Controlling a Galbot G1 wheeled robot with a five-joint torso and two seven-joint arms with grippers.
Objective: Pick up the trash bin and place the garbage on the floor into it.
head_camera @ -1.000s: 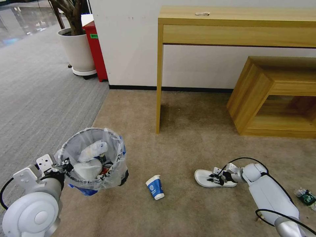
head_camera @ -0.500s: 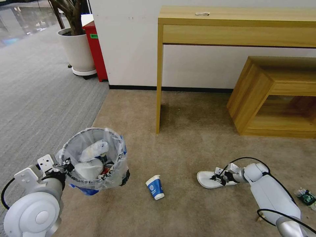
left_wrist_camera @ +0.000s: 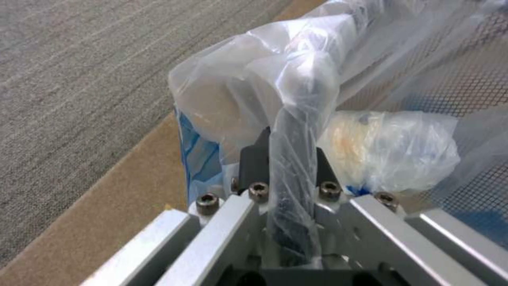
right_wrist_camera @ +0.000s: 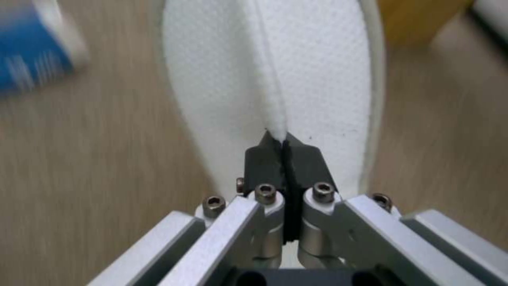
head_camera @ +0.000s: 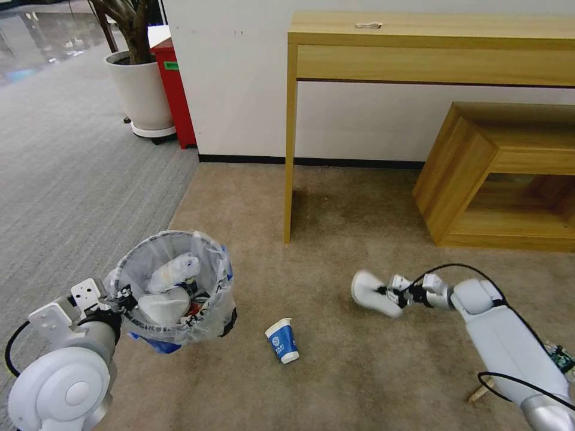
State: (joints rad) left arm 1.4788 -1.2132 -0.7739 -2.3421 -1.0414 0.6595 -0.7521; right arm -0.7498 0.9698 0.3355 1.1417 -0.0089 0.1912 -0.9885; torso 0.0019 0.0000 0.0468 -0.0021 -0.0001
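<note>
Trash bin (head_camera: 173,287): we are holding it off the floor (head_camera: 335,239), left gripper (head_camera: 123,296) clamped on its bagged rim, mouth up for drops.
Slipper (head_camera: 371,293): our right gripper (head_camera: 389,294) is pinching its strap, jaws closed.
Change: 0.5 s ago the slipper lay flat; now we are raising it, tilted.
Cup (head_camera: 281,340): lying between us, waiting.

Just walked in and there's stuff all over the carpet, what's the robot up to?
It is clearing litter. The left gripper holds the trash bin by its bagged rim, off the floor, with rubbish already inside. The right gripper is shut on a white slipper's strap, the slipper tilted up off the carpet. A blue-white paper cup lies between them.
</note>
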